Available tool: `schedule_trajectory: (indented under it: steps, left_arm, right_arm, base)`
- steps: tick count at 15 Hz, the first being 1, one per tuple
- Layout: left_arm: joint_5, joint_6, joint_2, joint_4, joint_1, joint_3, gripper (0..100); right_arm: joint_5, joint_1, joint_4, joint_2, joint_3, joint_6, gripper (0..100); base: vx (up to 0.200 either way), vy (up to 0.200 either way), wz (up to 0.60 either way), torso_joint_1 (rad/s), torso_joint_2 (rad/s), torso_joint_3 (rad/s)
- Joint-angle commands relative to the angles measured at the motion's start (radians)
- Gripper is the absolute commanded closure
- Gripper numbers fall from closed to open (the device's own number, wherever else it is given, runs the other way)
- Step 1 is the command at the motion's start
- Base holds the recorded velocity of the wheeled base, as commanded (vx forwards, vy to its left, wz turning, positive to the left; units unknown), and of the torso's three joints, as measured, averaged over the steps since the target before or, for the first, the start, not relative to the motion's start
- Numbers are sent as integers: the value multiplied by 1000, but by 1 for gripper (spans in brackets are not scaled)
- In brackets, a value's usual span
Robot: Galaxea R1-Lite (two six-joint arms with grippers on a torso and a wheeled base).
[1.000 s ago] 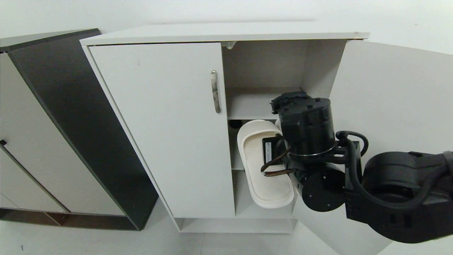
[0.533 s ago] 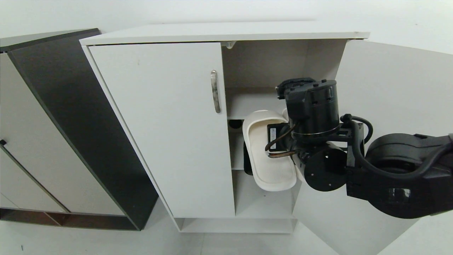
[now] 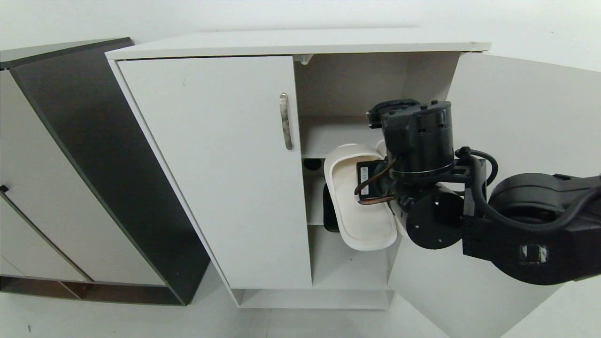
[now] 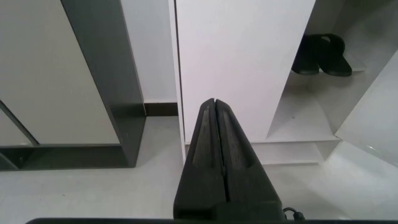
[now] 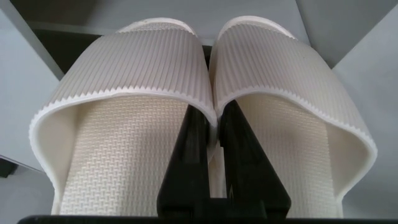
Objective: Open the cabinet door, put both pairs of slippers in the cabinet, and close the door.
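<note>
A pair of white slippers (image 3: 361,202) hangs at mid height in the open right half of the white cabinet (image 3: 291,44). In the right wrist view my right gripper (image 5: 213,119) is shut on the touching inner edges of the two white slippers (image 5: 124,87), whose toes point into the cabinet. A pair of black slippers (image 4: 323,53) lies on a shelf inside; in the head view its dark edge (image 3: 330,209) peeks out behind the white pair. My left gripper (image 4: 214,104) is shut and holds nothing, low in front of the closed left door (image 4: 242,56).
The cabinet's left door (image 3: 211,164) is closed, with a metal handle (image 3: 285,121). The right door (image 3: 516,122) stands swung open beside my right arm. A dark grey cabinet (image 3: 94,150) stands to the left. The bottom shelf (image 3: 347,270) is bare.
My right arm has raised the white slippers a little and moved them slightly right. The left gripper's earlier position is not shown.
</note>
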Motion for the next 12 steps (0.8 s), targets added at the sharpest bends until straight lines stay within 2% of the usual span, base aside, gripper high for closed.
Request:
schedule_trajectory:
  steps: [1,11,12]
  left_arm:
    - [-1,0,1,0,2,0,100]
    - [0,-3,1,0,1,0,100]
    - [3,-3,1,0,1,0,100]
  right_arm:
    - [0,0,1,-19,1,-2,100]
    - [-2,17,-4,-7,2,-8,100]
    - [-3,20,-6,1,1,-7,100]
  base:
    - [200,0,0,-2,-2,7]
    - [200,0,0,1,2,3]
    - [0,0,0,0,0,0]
